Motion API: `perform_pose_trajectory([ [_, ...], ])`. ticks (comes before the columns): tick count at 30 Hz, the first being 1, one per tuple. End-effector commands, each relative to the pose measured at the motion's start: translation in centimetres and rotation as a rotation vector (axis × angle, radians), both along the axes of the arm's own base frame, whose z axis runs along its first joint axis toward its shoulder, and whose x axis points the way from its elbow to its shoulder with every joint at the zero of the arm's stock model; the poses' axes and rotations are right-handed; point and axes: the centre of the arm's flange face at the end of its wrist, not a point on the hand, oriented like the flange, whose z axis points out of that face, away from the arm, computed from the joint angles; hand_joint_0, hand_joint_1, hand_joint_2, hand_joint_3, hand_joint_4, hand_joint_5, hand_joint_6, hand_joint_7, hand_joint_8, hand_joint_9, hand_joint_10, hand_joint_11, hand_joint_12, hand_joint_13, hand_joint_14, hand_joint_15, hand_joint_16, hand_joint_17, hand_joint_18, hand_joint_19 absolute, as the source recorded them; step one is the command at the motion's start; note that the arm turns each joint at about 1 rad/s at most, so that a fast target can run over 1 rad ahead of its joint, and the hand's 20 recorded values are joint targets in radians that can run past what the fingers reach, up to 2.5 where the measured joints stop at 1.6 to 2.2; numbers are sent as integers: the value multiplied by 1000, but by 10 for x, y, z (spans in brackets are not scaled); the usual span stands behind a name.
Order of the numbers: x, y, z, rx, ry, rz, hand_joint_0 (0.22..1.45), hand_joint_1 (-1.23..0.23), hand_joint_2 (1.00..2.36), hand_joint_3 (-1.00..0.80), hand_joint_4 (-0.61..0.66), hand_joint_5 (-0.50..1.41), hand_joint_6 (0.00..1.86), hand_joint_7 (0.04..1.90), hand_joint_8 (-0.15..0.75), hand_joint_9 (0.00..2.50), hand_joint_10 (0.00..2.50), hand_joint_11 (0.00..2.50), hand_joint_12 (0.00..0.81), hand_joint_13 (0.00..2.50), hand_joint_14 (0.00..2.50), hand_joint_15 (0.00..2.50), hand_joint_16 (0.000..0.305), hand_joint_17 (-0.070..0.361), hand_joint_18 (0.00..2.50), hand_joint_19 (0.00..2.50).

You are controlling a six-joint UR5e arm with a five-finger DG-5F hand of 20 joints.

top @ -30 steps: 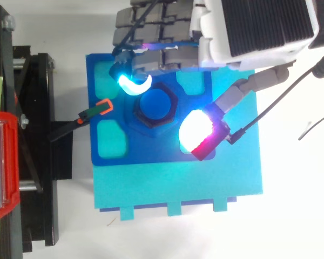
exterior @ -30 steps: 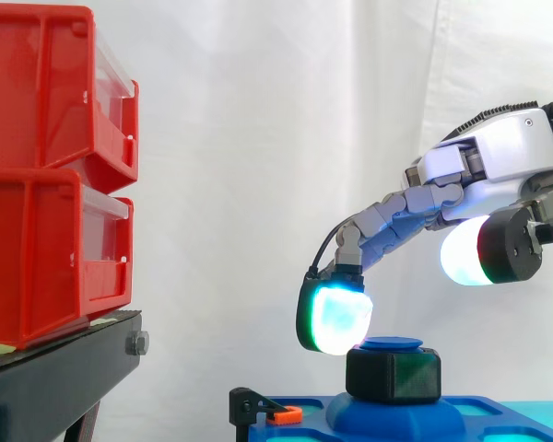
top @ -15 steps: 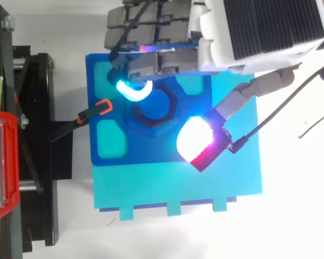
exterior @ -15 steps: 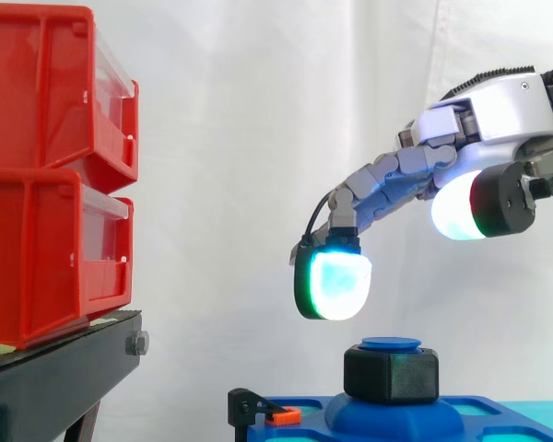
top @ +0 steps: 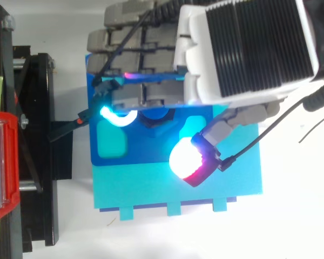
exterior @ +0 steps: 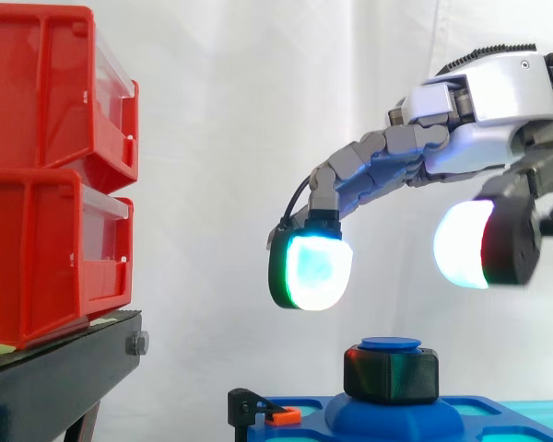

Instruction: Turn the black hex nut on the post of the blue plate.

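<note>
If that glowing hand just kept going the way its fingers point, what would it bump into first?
Probably the black stand under the red bins. The hand has its fingers aimed left and slightly down, above the nut. Depth is hard to judge, so it might miss.

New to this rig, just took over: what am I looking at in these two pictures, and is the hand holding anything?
One robot arm ends in a hand with fingers and a thumb; the glowing pads are its own fingertips. One picture looks level from the side, the other down from above, at the same work. A blue plate lies on a cyan base; its post carries the black hex nut. A small orange-tipped clamp sits at the plate's edge. At the left, red bins stand on a black stand. The hand is open, holds nothing, and hovers above the nut, apart from it.
</note>
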Motion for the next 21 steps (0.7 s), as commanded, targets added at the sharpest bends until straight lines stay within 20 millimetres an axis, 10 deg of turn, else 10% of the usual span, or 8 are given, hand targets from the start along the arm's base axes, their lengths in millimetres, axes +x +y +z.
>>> perform_pose_trajectory([
  [1, 2, 11, -12, 0, -9, 3, 480, -736, 1000, -500, 186, -210, 503, 871, 277, 321, 0, 0, 402, 240, 2, 35, 52, 117, 137, 180],
  [21, 14, 18, -44, 2, -17, -11, 524, -805, 1000, -500, 176, -215, 503, 905, 257, 282, 0, 0, 386, 262, 2, 50, 49, 110, 207, 197],
])
